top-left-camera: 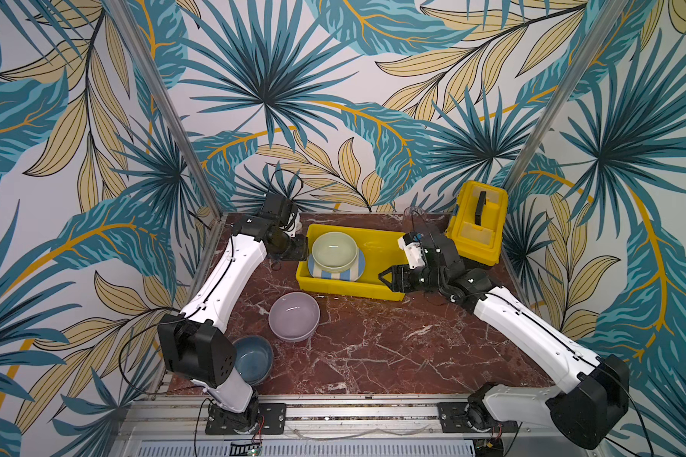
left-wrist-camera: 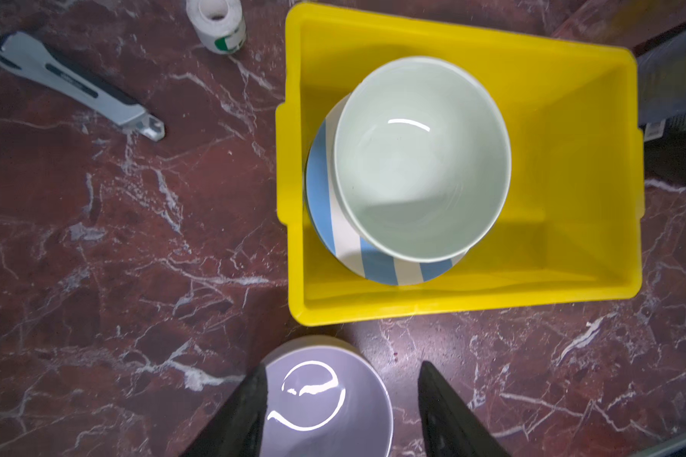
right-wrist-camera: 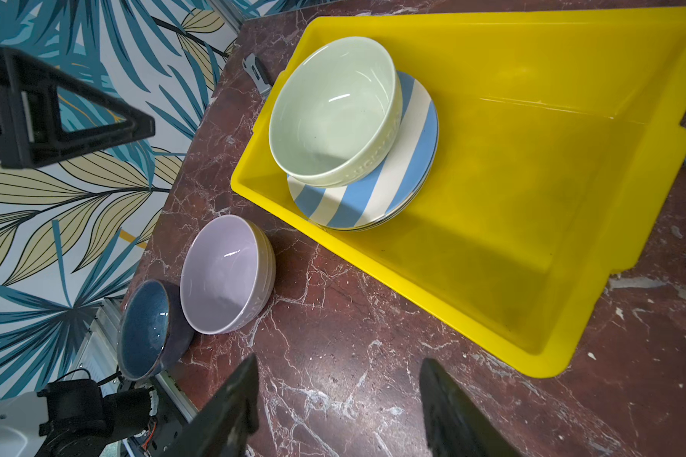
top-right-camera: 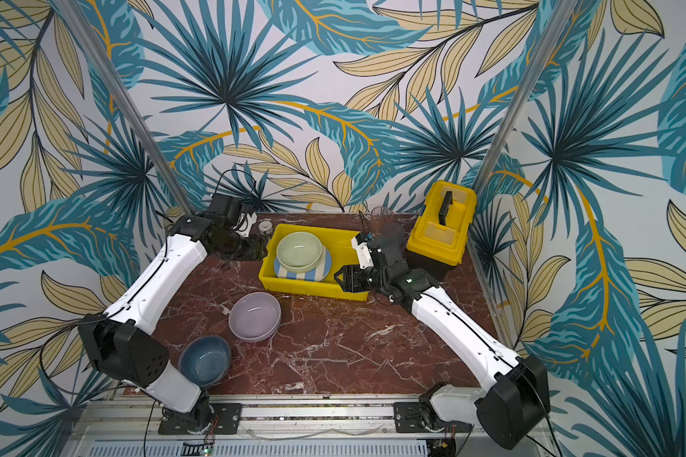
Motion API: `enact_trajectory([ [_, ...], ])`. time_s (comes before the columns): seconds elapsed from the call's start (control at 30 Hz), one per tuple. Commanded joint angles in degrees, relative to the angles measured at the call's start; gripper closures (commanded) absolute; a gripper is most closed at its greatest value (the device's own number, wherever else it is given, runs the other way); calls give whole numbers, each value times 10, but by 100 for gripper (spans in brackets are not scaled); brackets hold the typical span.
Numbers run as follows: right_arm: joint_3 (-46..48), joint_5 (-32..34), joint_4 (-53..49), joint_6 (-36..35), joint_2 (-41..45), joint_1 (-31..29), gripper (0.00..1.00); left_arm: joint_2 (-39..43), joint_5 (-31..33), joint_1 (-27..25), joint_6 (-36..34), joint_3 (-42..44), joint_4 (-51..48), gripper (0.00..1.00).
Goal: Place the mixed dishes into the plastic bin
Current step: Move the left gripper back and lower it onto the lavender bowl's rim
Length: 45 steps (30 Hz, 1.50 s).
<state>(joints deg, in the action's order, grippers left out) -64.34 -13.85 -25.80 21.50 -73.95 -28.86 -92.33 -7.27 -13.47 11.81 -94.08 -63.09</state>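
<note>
- Smooth pale green bowl [top-left-camera: 334, 250] rests on a round striped plate [top-left-camera: 325, 274] inside the rectangular yellow plastic bin [top-left-camera: 378, 253].
- Glossy lilac bowl [top-left-camera: 294, 315] and blue bowl [top-left-camera: 255, 358] stand on the veined marble table [top-left-camera: 393, 348].
- Jaws of left gripper [left-wrist-camera: 341, 367] and right gripper [right-wrist-camera: 338, 360] stand apart, empty.

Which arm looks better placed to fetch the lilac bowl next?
Probably left. The lilac bowl sits on the left arm's side, and the left wrist view shows it straight beyond the open left pincer. The right pincer, also open, hangs by the yellow bin's right corner, farther off.
</note>
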Motion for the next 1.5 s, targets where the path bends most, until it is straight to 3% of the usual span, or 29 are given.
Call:
enact_trajectory([
  [0.0, 0, -8, 18, 9, -6, 1, 34, 21, -8, 9, -45, 26, -52, 39],
  [0.27, -3, -19, 28, 10, -16, 1, 34, 46, 23, 14, -89, 113, -58, 39],
  [0.7, 0, -28, 35, 7, -20, 1, 34, 18, 98, 25, -96, 209, -29, 44],
  [1.2, 3, -27, 37, 7, -23, 1, 34, -21, 102, 40, -106, 265, 52, 49],
  [1.47, 3, -24, 35, 7, -23, 1, 34, -39, 97, 45, -105, 276, 67, 58],
])
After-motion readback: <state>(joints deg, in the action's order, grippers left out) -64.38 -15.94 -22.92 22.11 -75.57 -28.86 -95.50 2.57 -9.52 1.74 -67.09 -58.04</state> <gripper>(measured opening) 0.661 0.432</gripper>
